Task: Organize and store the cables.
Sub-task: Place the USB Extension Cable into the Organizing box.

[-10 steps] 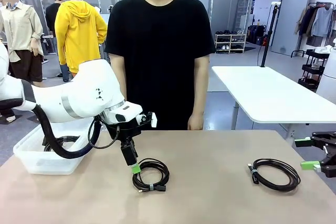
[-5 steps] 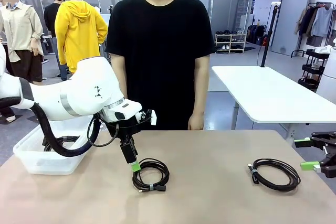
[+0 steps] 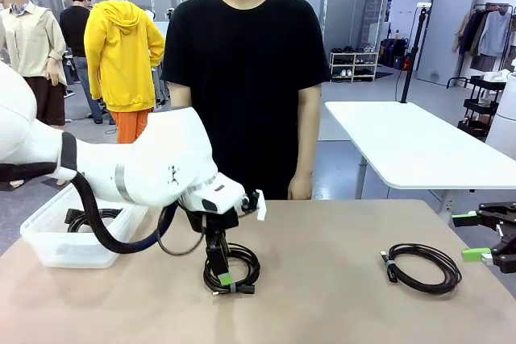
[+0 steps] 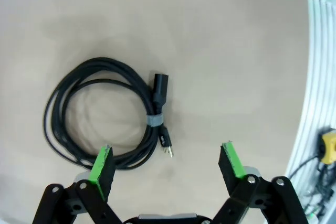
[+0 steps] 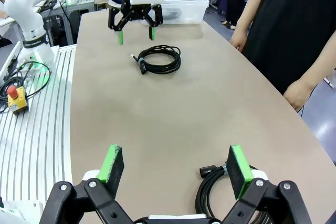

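One cable, a black coil [image 3: 242, 267] with a grey tie, lies on the tan table left of centre. My left gripper [image 3: 224, 276] hangs open just above it, fingers pointing down. In the left wrist view that coil [image 4: 155, 121] lies under the left finger and between the pads, with the left gripper [image 4: 166, 156] open and holding nothing. A second coiled cable [image 3: 421, 268] rests at the right. My right gripper [image 3: 481, 238] stands open beside it near the table's right edge. The right wrist view has this coil [image 5: 215, 183] by the right finger of the open right gripper [image 5: 174, 159].
A clear plastic bin [image 3: 48, 249] stands at the table's left end with a black cable [image 3: 87, 217] inside. A person in a black shirt [image 3: 242, 78] stands at the far side, hands down. Bare table [image 3: 322, 279] lies between the two coils.
The left arm has swung right and toward the front, and its gripper has dropped from the coil's left rim to directly over the coil. The right gripper has not moved.
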You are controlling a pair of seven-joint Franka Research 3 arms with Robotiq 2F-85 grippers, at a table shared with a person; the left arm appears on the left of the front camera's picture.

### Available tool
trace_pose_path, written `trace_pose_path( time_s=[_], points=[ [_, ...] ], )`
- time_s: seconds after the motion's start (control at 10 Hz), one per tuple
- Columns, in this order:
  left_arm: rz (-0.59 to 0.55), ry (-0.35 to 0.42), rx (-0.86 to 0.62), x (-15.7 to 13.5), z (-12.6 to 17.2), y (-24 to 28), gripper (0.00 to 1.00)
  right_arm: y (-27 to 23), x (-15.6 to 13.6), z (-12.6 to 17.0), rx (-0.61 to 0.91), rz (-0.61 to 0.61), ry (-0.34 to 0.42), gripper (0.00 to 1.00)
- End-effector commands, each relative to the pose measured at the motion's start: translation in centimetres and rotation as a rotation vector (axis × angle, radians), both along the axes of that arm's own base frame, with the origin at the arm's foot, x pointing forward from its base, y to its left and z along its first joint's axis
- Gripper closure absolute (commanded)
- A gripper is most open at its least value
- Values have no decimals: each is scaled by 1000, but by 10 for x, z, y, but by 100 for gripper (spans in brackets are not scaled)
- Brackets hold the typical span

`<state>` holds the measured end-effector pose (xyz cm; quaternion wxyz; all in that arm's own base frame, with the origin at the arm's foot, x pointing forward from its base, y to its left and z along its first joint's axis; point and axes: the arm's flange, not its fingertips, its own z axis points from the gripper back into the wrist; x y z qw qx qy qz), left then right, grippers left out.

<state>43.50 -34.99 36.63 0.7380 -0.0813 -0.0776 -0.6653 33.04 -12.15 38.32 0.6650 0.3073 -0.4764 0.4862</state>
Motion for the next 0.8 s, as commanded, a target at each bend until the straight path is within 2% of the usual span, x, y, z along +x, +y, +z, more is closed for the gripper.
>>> trace_pose_path(
  time_s=[0.0,0.3,0.4,0.7],
  points=[
    [44,-34,43,-2,-23,-2,0,1,3,2,23,-15,16,0],
    [25,-64,54,4,-43,-10,0,1,3,2,23,-15,16,0],
    [29,-106,80,6,-48,-13,0,1,3,2,23,-15,16,0],
    [27,-85,91,16,-57,-22,0,1,3,2,23,-15,16,0]
  ],
)
